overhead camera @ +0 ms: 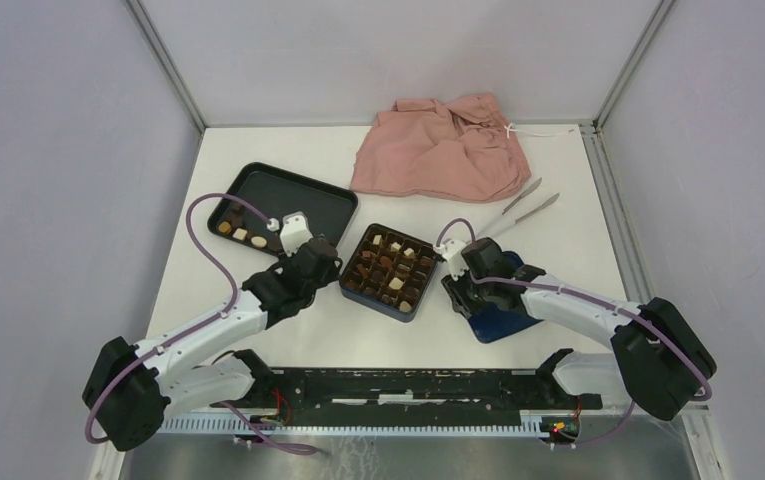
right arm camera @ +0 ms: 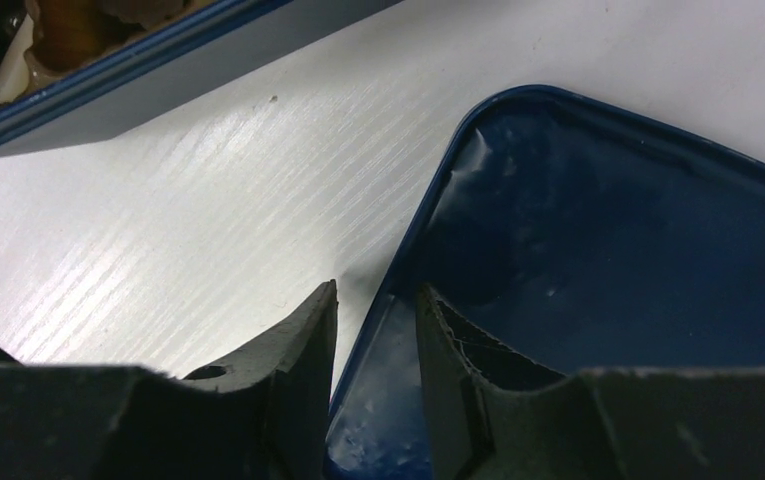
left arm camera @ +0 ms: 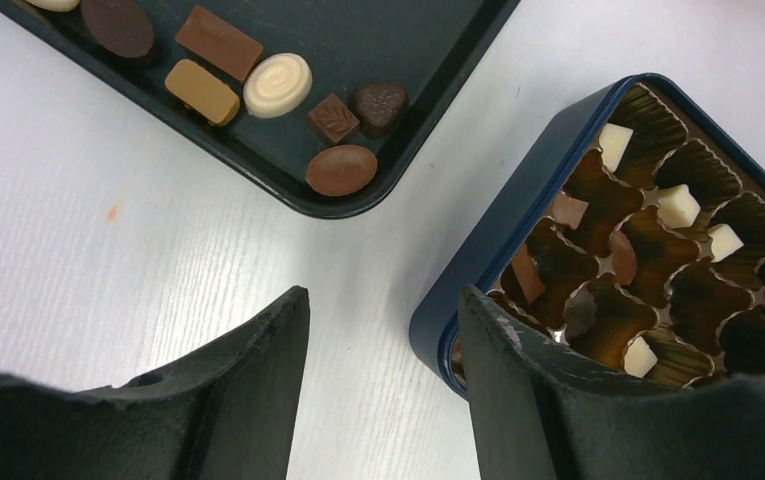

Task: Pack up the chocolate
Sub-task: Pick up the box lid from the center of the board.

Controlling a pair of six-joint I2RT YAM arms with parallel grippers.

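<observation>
Several loose chocolates (left arm camera: pixel 278 85) lie in the near corner of the black tray (left arm camera: pixel 388 30), also seen from above (overhead camera: pixel 241 233). Many more chocolates (left arm camera: pixel 678 205) sit in cells of the dark blue box (left arm camera: pixel 518 210), which stands mid-table (overhead camera: pixel 390 270); some of its cells are empty. My left gripper (left arm camera: pixel 383 300) is open and empty, low between tray and box (overhead camera: pixel 333 257), with its right finger over the box's near corner. My right gripper (right arm camera: pixel 378 290) is narrowly open astride the rim of the blue lid (right arm camera: pixel 608 250), one finger outside it and one inside.
The lid (overhead camera: pixel 503 318) lies inside-up to the right of the box. A pink cloth (overhead camera: pixel 443 150) is bunched at the back. Metal tongs (overhead camera: pixel 530 205) lie behind the right arm. Grey walls close in the table's left, right and far sides.
</observation>
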